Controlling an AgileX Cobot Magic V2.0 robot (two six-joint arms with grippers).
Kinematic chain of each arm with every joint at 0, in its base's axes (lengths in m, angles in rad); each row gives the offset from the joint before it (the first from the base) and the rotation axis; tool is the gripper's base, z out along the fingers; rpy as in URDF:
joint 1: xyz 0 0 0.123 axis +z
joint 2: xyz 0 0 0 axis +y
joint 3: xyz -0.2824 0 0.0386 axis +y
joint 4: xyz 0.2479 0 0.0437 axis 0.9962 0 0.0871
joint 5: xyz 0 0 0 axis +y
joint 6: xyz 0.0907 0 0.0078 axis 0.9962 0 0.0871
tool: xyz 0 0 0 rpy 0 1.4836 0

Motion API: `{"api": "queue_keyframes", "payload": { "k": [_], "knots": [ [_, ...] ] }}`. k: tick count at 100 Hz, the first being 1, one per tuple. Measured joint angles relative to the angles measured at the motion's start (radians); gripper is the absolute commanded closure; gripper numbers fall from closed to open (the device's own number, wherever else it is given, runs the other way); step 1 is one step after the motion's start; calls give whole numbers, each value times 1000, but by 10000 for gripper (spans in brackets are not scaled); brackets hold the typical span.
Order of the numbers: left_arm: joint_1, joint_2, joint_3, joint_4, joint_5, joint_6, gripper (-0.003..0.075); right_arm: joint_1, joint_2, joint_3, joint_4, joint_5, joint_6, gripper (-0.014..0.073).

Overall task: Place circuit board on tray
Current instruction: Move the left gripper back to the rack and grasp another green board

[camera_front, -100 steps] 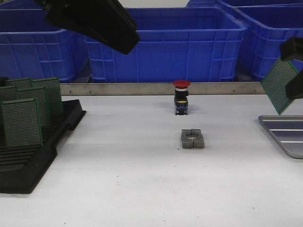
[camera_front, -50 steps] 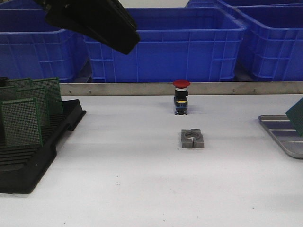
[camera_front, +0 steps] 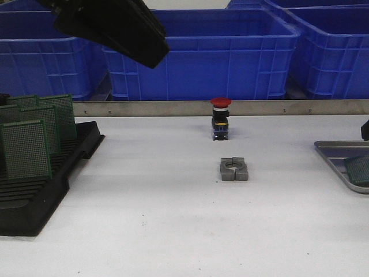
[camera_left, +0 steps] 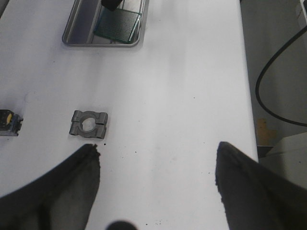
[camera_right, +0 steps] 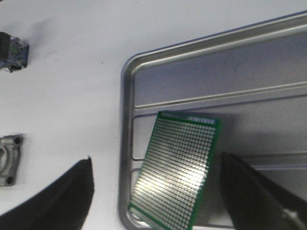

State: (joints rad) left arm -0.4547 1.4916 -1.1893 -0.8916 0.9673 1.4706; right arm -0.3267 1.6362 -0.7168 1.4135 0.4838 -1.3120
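circuit board (camera_right: 176,167) lying in tray (camera_right: 201,62) | right jaws spread above | left arm raised

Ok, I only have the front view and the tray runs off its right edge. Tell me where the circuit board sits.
Observer: The right wrist view shows the circuit board lying inside the tray, skewed to its ribs, with one corner close against the rim.
Operator: Report the right pincer.
Observer: The right pincer is open. Its jaws stand apart on either side of the board and do not touch it.
Operator: Now the left one.
Observer: The left pincer is open with nothing between its jaws, over bare table near the grey clamp block.
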Motion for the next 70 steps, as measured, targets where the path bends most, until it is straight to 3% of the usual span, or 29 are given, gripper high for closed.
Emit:
{"api": "queue_keyframes", "payload": {
  "k": [26, 70],
  "knots": [
    [85, 0, -4, 72, 0, 0, 238, 0, 0, -2, -89, -48, -21, -39],
    [244, 0, 0, 505, 16, 0, 238, 0, 0, -2, -102, -60, -22, -39]
  ]
}}
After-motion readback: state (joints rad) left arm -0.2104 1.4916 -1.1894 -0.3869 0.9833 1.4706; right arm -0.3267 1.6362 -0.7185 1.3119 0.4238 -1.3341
